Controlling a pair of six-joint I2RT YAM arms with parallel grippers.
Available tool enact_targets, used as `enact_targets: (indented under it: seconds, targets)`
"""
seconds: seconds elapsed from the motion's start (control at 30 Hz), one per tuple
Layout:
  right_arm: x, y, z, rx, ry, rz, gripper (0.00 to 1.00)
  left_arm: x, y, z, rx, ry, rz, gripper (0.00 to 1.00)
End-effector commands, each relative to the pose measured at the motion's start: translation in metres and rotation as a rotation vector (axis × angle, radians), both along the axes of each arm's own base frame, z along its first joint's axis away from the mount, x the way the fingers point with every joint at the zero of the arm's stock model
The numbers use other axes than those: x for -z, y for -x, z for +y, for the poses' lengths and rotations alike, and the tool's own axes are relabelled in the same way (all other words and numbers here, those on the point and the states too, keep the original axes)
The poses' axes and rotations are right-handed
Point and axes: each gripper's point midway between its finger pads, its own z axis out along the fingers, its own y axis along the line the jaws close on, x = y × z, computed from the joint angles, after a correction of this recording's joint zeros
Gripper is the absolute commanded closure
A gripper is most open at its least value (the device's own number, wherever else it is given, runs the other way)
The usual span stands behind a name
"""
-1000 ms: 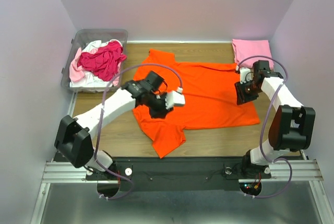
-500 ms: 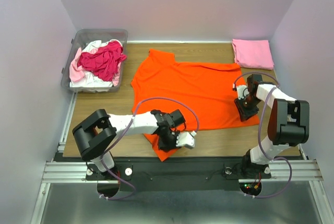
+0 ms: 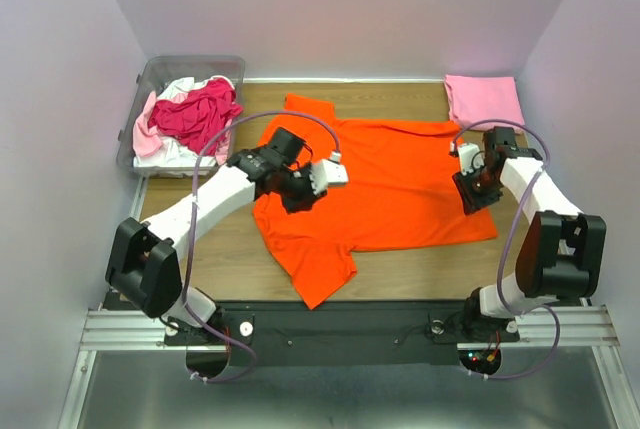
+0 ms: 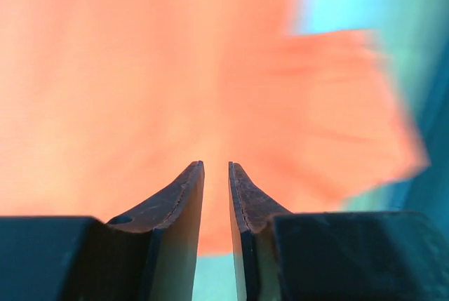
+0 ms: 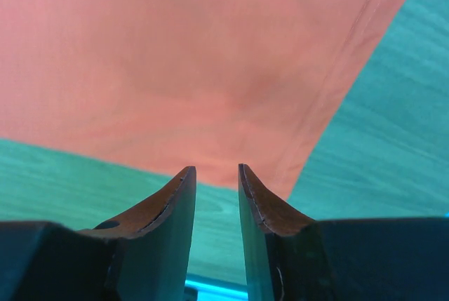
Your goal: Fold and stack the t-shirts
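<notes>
The wooden tabletop (image 3: 200, 239) sits between pale walls, with bare wood along its left edge, in front of the clear bin (image 3: 140, 79) of crimson, pink and white t-shirts (image 3: 200, 114) at the far-left corner. The orange t-shirt (image 3: 400, 189) lies flat across the middle, long axis left to right, neck left and hem right; the left gripper (image 4: 216, 164) is over its left part, fingers slightly parted, pinching nothing. The right gripper (image 5: 216, 168), fingers also slightly apart and empty, is over the hem, near the folded pink t-shirt (image 3: 484, 101) at the far-right corner.
</notes>
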Motion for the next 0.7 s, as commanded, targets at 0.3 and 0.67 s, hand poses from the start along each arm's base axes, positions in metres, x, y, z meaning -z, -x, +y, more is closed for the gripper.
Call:
enact_targets:
  seconds: [0.3,0.67]
  targets:
    - [0.056,0.001,-0.015,0.005,0.074,0.097,0.64,0.097,-0.037,0.108,-0.25,-0.299,0.054,0.68]
    - [0.038,0.1,0.004,-0.191,-0.007,0.28,0.64,0.094,0.052,0.121,-0.105,-0.293,0.195,0.78]
